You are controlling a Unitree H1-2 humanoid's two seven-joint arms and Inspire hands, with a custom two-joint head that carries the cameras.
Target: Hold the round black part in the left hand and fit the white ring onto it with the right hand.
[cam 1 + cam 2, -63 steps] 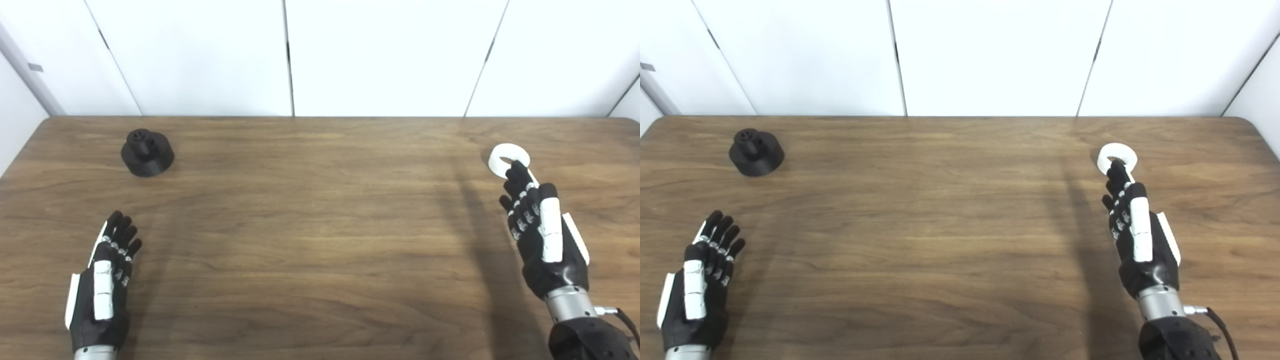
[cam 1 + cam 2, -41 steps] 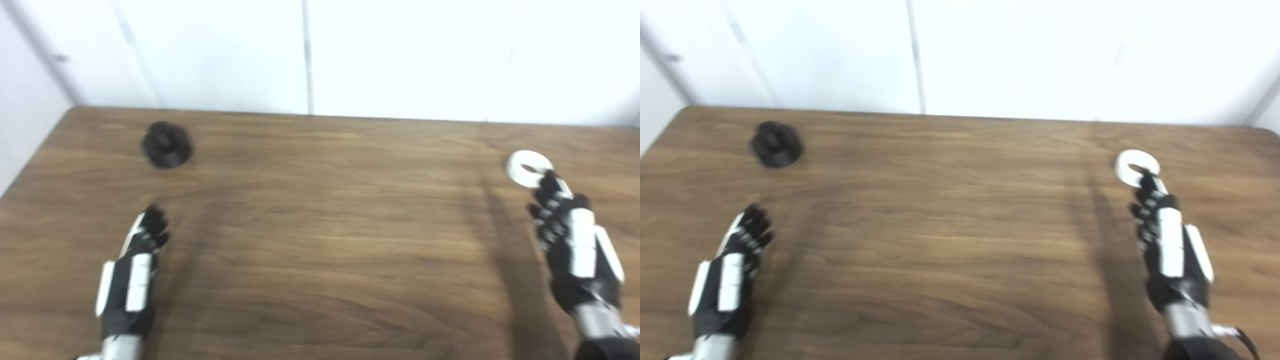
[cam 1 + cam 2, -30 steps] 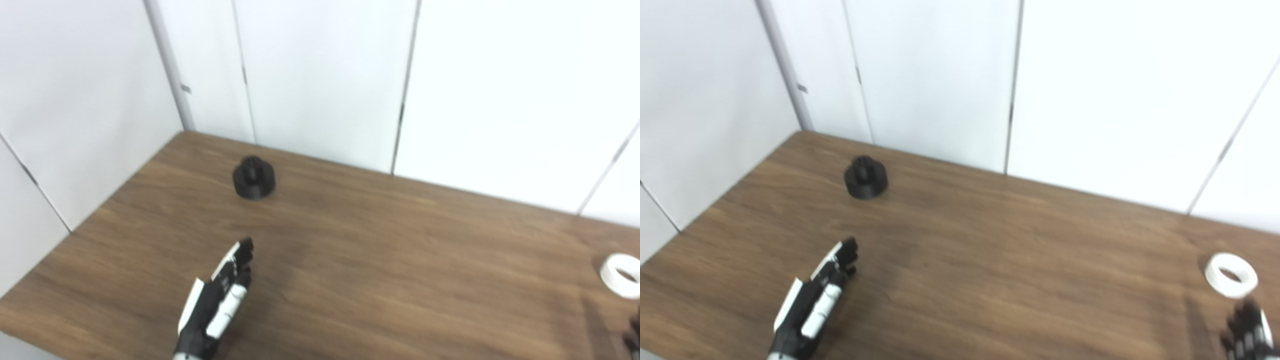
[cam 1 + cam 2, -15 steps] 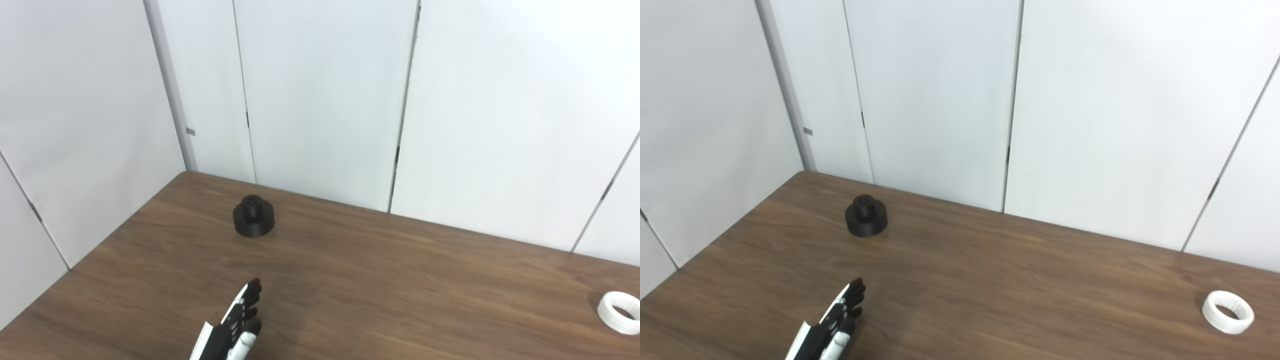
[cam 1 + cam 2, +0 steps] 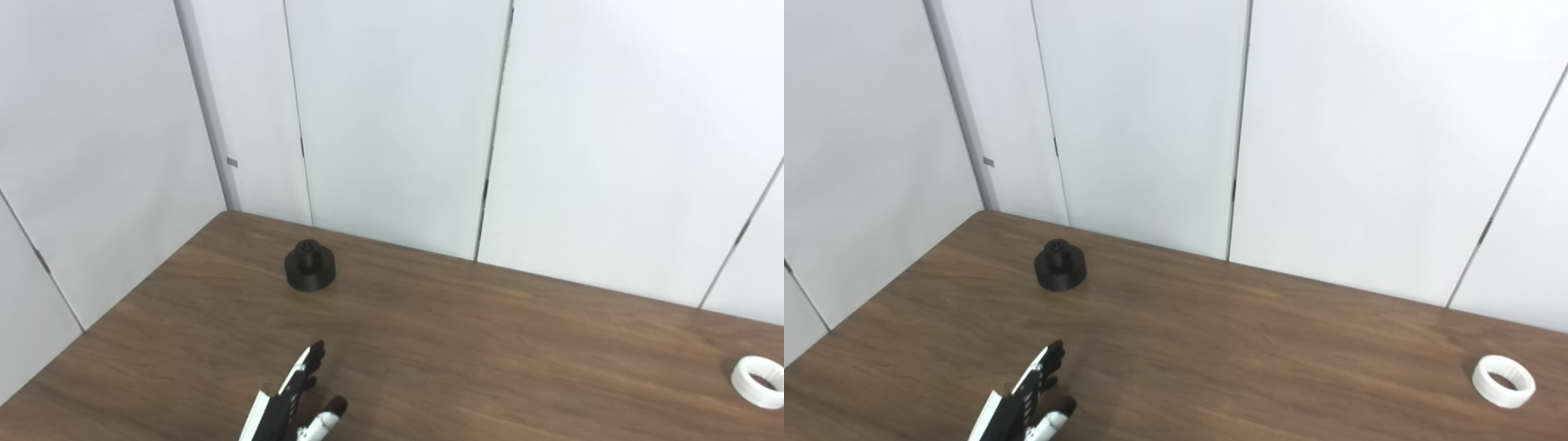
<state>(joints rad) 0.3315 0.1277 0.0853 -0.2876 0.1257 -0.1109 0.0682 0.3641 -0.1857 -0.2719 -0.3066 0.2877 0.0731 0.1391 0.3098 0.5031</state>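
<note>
The round black part (image 5: 310, 274), a wide disc with a short hub on top, stands upright on the wooden table (image 5: 490, 343) near its far left corner. The white ring (image 5: 757, 381) lies flat near the table's right side. My left hand (image 5: 295, 405) shows at the bottom edge, fingers stretched out and thumb spread, open and holding nothing; it is well short of the black part, on the near side. My right hand is out of the picture in both views.
White wall panels (image 5: 392, 122) rise right behind the table's far edge and along its left side. The table's left edge (image 5: 104, 318) runs diagonally close to the black part.
The camera swung left and up, so the right hand left the picture. In the last half second the left hand's thumb has spread away from the fingers. The part and the ring lie unmoved.
</note>
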